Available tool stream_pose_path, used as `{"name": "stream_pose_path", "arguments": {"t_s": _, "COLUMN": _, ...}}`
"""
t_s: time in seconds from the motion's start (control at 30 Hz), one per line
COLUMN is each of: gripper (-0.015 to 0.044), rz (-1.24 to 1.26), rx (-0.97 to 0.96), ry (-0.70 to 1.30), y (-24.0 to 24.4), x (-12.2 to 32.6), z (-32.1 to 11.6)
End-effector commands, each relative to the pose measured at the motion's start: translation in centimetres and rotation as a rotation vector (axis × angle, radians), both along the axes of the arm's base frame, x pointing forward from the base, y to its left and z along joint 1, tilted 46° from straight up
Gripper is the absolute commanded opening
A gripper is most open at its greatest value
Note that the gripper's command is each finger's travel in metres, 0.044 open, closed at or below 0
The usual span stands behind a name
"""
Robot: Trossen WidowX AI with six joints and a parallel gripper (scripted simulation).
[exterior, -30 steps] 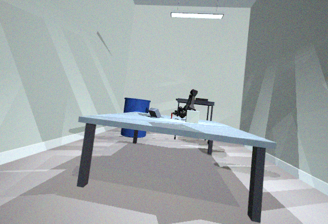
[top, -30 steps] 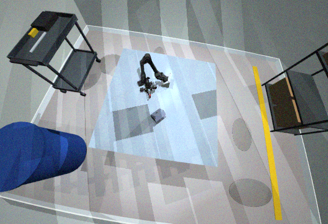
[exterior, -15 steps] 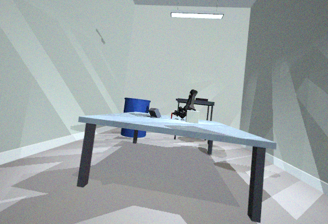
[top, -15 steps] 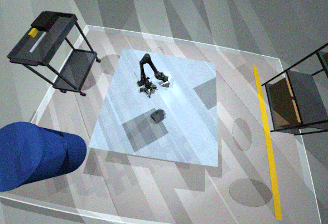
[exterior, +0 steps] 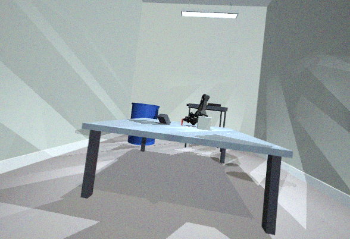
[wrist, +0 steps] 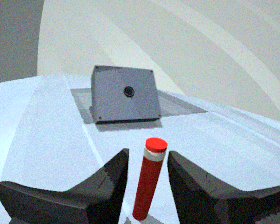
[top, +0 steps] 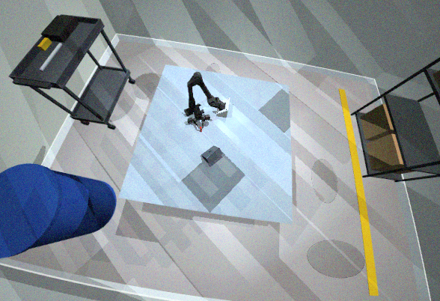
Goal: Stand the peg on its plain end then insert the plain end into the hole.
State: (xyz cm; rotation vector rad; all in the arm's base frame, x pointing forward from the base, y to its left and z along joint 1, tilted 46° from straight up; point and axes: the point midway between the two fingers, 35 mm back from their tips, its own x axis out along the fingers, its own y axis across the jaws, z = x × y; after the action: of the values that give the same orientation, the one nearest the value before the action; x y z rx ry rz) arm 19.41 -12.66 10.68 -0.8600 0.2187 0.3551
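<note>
The red peg (top: 200, 129) (exterior: 182, 122) (wrist: 148, 185) stands upright on the table (top: 157, 165) (exterior: 178, 134), white band and red cap at the top, plain end down. My gripper (wrist: 148, 155) is partly open around the peg's upper part. The wrist view shows a gap between the peg and each finger. The grey sloped panel (top: 212, 156) (exterior: 163, 119) (wrist: 111, 100) stands beyond the peg. Its face is towards the gripper in the wrist view, and its one dark hole (wrist: 129, 91) is empty.
A white block (top: 224, 111) (exterior: 204, 123) stands beside the arm's base. A blue barrel (top: 56, 210) (exterior: 144, 111), a dark cart (top: 75, 56) and a shelf (top: 411, 131) stand off the table. Patches of shadow cross the table top.
</note>
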Motion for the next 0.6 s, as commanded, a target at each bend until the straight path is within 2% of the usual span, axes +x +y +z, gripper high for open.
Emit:
{"name": "stream_pose_path", "arguments": {"t_s": 0.0, "gripper": 0.0130, "rz": 0.000, "rx": 0.000, "ry": 0.000, "y": 0.02, "x": 0.00, "z": -0.01}}
{"name": "stream_pose_path", "arguments": {"t_s": 0.2, "gripper": 0.0130, "rz": 0.000, "rx": 0.000, "ry": 0.000, "y": 0.02, "x": 0.00, "z": -0.01}}
{"name": "stream_pose_path", "arguments": {"t_s": 0.57, "gripper": 0.0419, "rz": 0.000, "rx": 0.000, "ry": 0.000, "y": 0.02, "x": 0.00, "z": -0.01}}
